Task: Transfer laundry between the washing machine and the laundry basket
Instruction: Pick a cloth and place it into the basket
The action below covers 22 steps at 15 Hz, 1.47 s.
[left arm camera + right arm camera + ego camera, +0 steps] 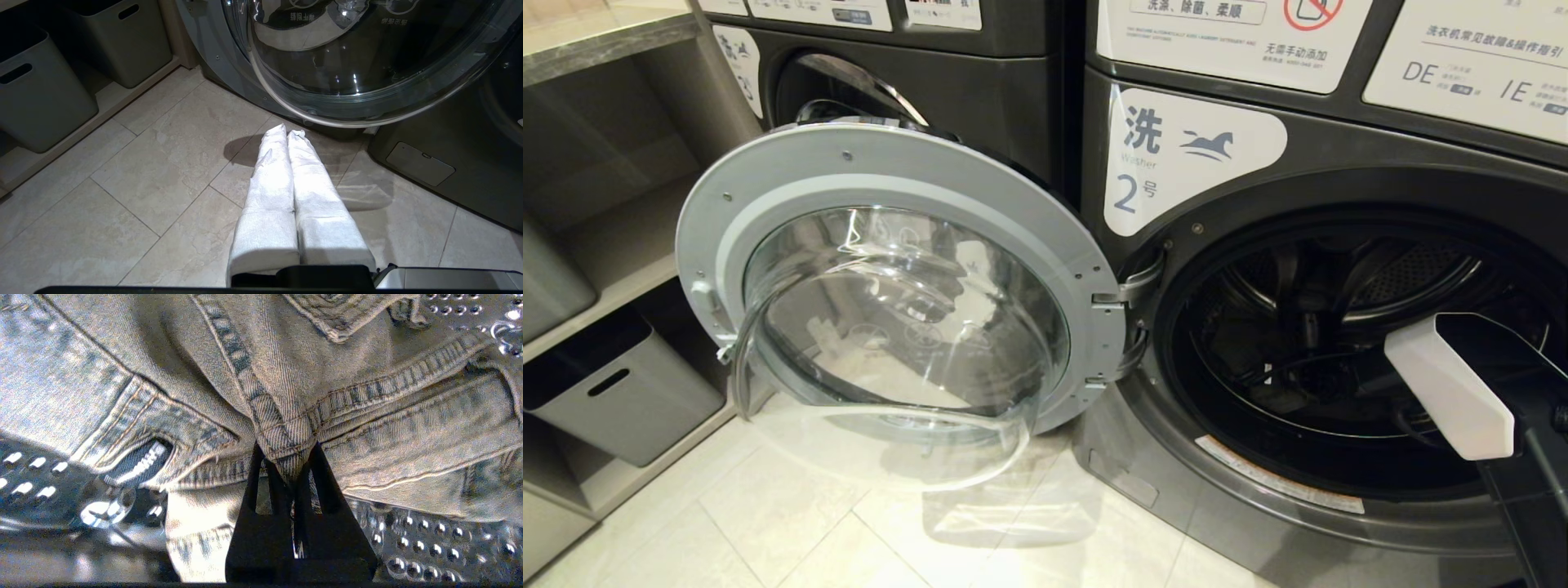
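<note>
The washing machine [1339,343] marked 2 stands with its round door [898,310] swung wide open to the left. My right arm [1454,392] reaches into the dark drum, so its gripper is hidden in the head view. In the right wrist view my right gripper [286,457] is shut on a seam fold of a faded blue denim garment [286,375] lying on the perforated drum wall [429,539]. My left gripper [287,132], its fingers wrapped in white, is shut on nothing above the floor tiles before the door's glass bowl [367,61]. The laundry basket is out of view.
Grey bins [621,392] with handle slots sit on low shelves left of the machines and show again as the grey bins [36,90] in the left wrist view. A second machine [890,73] stands behind the open door. Pale floor tiles [809,523] lie below the door.
</note>
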### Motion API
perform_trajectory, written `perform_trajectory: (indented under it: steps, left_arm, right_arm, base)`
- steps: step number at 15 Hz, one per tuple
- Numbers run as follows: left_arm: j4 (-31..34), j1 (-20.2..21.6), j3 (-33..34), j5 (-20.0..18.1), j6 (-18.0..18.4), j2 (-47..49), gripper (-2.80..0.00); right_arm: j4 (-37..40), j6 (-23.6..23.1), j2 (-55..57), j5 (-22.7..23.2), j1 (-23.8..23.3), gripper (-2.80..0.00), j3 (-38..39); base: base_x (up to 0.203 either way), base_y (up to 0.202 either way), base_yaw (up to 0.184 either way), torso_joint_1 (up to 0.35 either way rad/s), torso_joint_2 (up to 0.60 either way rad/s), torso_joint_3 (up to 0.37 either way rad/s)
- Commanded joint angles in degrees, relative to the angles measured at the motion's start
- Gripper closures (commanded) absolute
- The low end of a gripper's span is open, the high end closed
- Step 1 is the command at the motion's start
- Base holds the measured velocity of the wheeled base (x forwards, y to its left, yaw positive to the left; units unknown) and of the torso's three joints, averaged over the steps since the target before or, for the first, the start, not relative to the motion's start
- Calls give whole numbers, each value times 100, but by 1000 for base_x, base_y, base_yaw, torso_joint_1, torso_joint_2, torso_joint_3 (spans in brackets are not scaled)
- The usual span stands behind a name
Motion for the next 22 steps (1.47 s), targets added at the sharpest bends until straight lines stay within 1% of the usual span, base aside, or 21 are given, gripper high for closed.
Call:
perform_trajectory:
  steps: [1,4,8,12,16,18,22]
  left_arm:
    - [-2,-7,0,-1,-1,0,0]
    - [-2,0,0,-3,-1,0,0]
    - [-2,0,0,-3,-1,0,0]
    - [-2,0,0,6,-1,0,0]
    - [-2,0,0,-3,-1,0,0]
    - [-2,0,0,-3,-1,0,0]
    - [-2,0,0,-3,-1,0,0]
  right_arm:
    - [-20,5,-199,-13,79,0,191]
    - [-523,-35,-321,-14,177,0,661]
    - [-1096,0,-758,-14,294,0,1536]
    - [-1304,6,-1255,24,537,0,2448]
    - [-1479,27,-1776,39,772,0,3015]
    - [-1509,15,-1973,40,836,0,3342]
    - [-1856,-9,-2301,40,871,0,4076]
  base:
    - [0,0,0,0,0,0]
    - [0,0,0,0,0,0]
    - [0,0,0,0,0,0]
    - [0,0,0,0,0,0]
    - [0,0,0,0,0,0]
    - [0,0,0,0,0,0]
    - [0,0,0,0,0,0]
